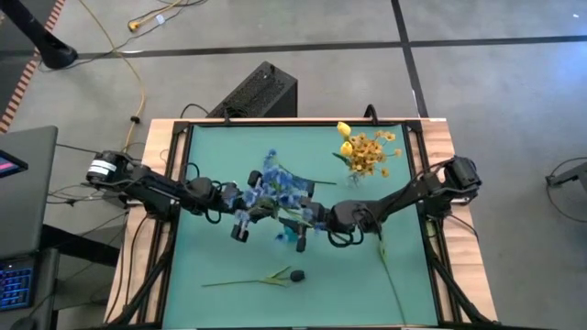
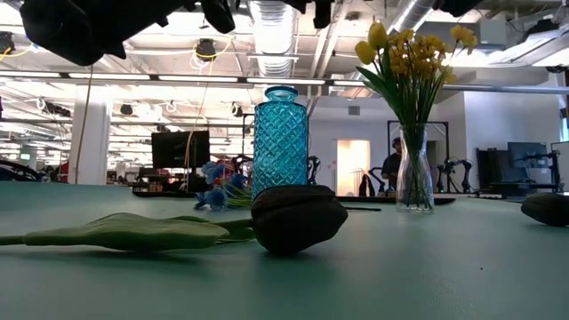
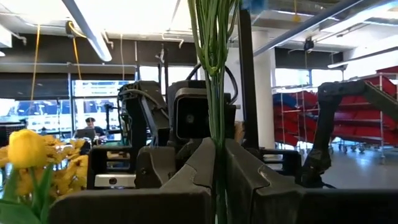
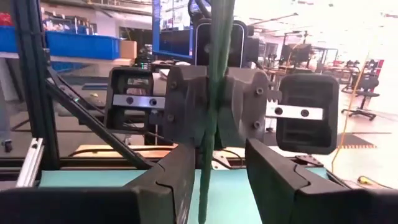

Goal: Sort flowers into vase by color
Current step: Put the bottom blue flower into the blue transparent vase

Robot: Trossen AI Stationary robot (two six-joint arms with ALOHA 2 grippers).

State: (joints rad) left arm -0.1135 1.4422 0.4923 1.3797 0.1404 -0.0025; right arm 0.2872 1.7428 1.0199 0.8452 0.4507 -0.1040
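Left gripper clamped on thin green stalks of blue small-bloom artificial spray; right gripper parted around same stalks. Light, floppy, top-heavy; hold low on stalk.

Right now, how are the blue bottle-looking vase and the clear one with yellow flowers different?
The blue vase is tinted turquoise glass with a diamond pattern; the clear vase is plain and see-through. The blue vase looks wider and bottle-shaped, while the clear vase is slimmer and flares at the base. The clear vase already holds yellow flowers; from table height, no stems show above the blue vase. Both stand upright on the green table.
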